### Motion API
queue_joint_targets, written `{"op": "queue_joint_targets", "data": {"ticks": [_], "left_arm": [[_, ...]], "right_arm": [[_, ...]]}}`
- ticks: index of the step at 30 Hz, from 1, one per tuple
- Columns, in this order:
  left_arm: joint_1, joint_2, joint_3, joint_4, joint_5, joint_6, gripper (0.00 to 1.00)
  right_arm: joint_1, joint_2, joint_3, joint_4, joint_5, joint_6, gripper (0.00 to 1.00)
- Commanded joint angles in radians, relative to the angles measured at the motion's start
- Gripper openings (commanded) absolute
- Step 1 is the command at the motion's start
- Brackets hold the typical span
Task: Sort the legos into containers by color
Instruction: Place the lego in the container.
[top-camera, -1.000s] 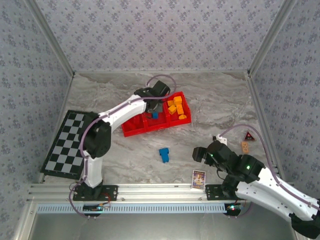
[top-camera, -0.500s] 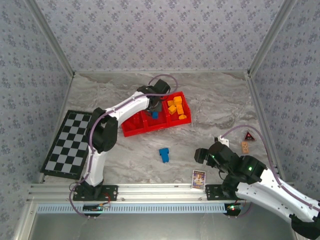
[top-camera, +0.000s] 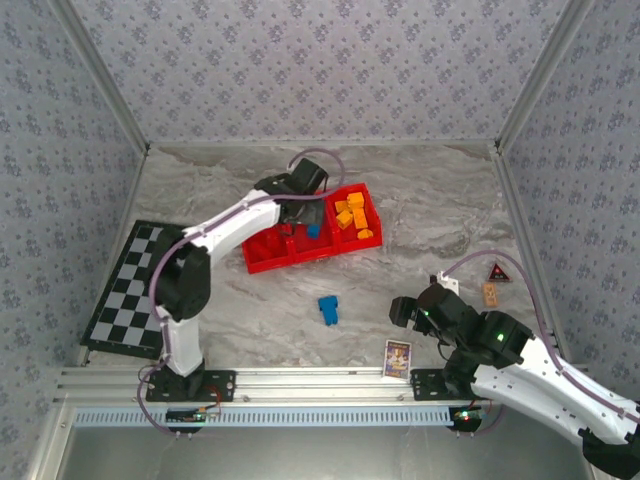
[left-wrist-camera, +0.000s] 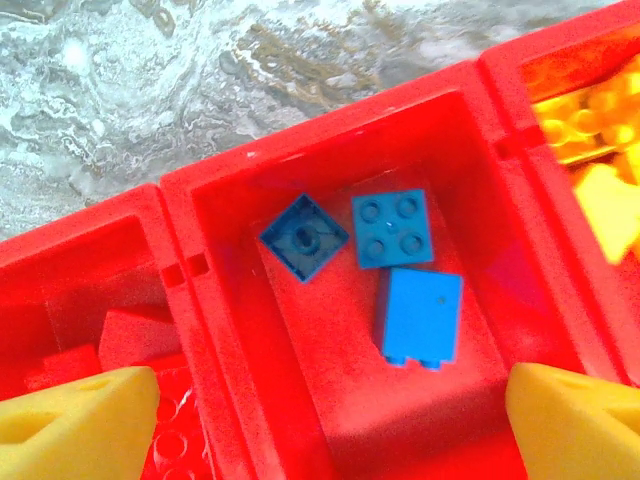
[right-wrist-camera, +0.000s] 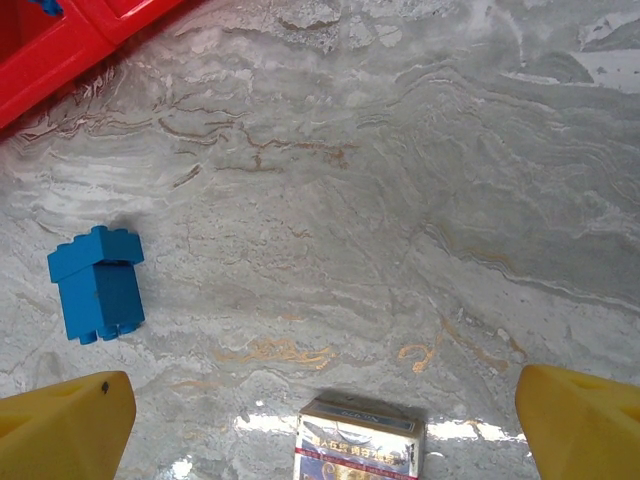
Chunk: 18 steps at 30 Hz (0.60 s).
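The left gripper (left-wrist-camera: 328, 420), jaws wide and empty, hangs over three blue legos (left-wrist-camera: 392, 228) in the middle compartment (left-wrist-camera: 300, 345) of the red tray (left-wrist-camera: 240, 165). The right gripper (right-wrist-camera: 325, 415) gapes empty near a loose blue lego (right-wrist-camera: 97, 285).

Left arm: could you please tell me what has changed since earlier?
The left gripper opened, releasing a blue plastic brick into the red plastic tray's middle compartment; its elbow swung left. The right gripper and loose blue brick stayed put.

Three blue legos (left-wrist-camera: 392, 229) in tray (left-wrist-camera: 330, 130), one loose lego (right-wrist-camera: 97, 285)
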Motion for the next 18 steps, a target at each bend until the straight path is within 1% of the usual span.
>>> {"op": "queue_joint_targets", "data": {"ticks": [1, 2, 6, 8, 9, 11, 14, 18], "left_arm": [[0.004, -0.118, -0.064, 0.096, 0.115, 0.042, 0.98], [0.003, -0.146, -0.094, 0.113, 0.143, 0.040, 1.00], [-0.004, -0.221, -0.183, 0.144, 0.247, 0.055, 1.00], [-0.020, -0.246, -0.214, 0.153, 0.304, 0.098, 1.00], [-0.043, -0.255, -0.226, 0.148, 0.309, 0.126, 1.00], [-0.101, -0.263, -0.231, 0.115, 0.294, 0.196, 1.00], [-0.207, -0.233, -0.203, 0.020, 0.210, 0.256, 1.00], [-0.312, -0.162, -0.192, -0.078, 0.149, 0.222, 0.99]], "right_arm": [[-0.004, -0.007, 0.003, 0.005, 0.018, 0.022, 1.00], [-0.004, -0.005, 0.003, 0.009, 0.018, 0.022, 1.00], [-0.004, 0.009, 0.005, 0.024, 0.020, 0.022, 1.00], [-0.005, 0.019, 0.008, 0.030, 0.026, 0.020, 1.00], [-0.004, 0.023, 0.010, 0.033, 0.027, 0.019, 1.00], [-0.004, 0.028, 0.012, 0.041, 0.030, 0.016, 1.00], [-0.004, 0.032, 0.012, 0.049, 0.036, 0.017, 1.00], [-0.003, 0.032, 0.007, 0.060, 0.038, 0.027, 1.00]]}}
